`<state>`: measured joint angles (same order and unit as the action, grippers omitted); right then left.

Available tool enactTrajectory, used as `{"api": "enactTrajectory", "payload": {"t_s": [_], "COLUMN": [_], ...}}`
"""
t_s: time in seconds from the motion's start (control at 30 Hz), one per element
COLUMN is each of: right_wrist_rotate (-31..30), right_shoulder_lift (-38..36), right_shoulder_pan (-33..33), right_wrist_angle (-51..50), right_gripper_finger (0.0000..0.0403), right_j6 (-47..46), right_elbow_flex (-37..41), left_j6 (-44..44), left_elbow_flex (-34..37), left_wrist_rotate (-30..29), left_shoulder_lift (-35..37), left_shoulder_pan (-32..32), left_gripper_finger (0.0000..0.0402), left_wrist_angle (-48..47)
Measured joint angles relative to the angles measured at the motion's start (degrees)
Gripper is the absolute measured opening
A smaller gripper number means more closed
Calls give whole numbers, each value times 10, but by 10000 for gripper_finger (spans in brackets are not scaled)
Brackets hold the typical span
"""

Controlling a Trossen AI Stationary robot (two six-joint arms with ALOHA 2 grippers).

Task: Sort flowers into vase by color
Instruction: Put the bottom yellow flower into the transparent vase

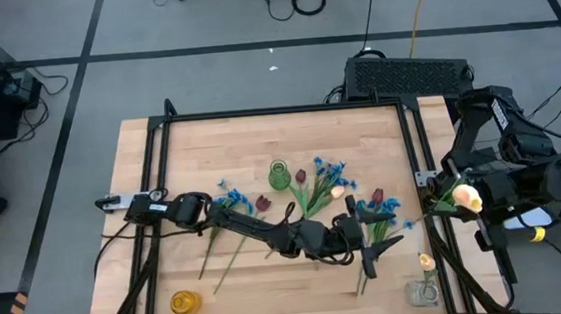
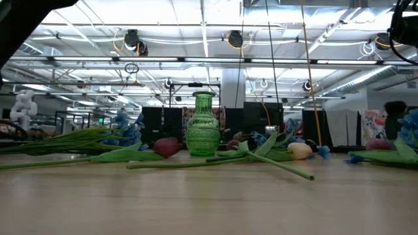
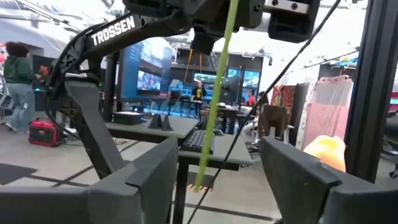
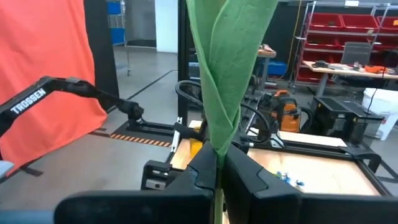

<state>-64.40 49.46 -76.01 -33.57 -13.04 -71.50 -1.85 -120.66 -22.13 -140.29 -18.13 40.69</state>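
My right gripper (image 1: 451, 201) stands at the table's right edge, shut on a cream-yellow tulip (image 1: 467, 197). The tulip's green stem (image 3: 214, 93) reaches toward the table's left. My left gripper (image 1: 392, 240) is stretched across the table and stands open just short of the stem's free end (image 3: 199, 185), touching nothing. A green glass vase (image 1: 279, 174) stands at the table's middle, among blue, dark red and cream flowers (image 1: 323, 186) lying on the wood. An amber vase (image 1: 184, 303) stands near left. A clear vase (image 1: 422, 292) near right holds a cream tulip (image 1: 426, 262). My right gripper pinches the tulip's stem (image 4: 216, 163) between its two shut fingers, just below a long green leaf (image 4: 230, 68) that stands out beyond them. The fingers lie across the stem. The flower is lifted clear of the table, and its bare stem end hangs free toward my left gripper.
A black frame (image 1: 277, 111) borders the wooden table top (image 1: 209, 143). Loose stems (image 1: 230, 251) lie near the left arm. In the low view the green vase (image 2: 203, 124) stands among lying flowers. Beyond the table is a workshop, with a person (image 3: 15, 81) far off.
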Motion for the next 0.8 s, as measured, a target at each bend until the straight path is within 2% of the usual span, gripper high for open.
{"api": "enactTrajectory", "payload": {"t_s": [0.17,0.43,0.6,0.8], "right_wrist_rotate": [14,15,16,15], "right_shoulder_lift": [14,51,69,77], "right_shoulder_pan": [15,45,63,82], "right_wrist_angle": [9,35,58,60], "right_gripper_finger": [6,6,6,6], "right_j6": [-14,-24,-12,-26], "right_elbow_flex": [0,0,0,0], "left_j6": [0,-1,0,0], "left_elbow_flex": [0,0,0,0], "left_wrist_rotate": [0,9,56,56], "left_shoulder_lift": [0,0,0,0], "left_shoulder_pan": [1,1,-1,-6], "left_gripper_finger": [206,204,233,274], "left_wrist_angle": [9,8,8,8]}}
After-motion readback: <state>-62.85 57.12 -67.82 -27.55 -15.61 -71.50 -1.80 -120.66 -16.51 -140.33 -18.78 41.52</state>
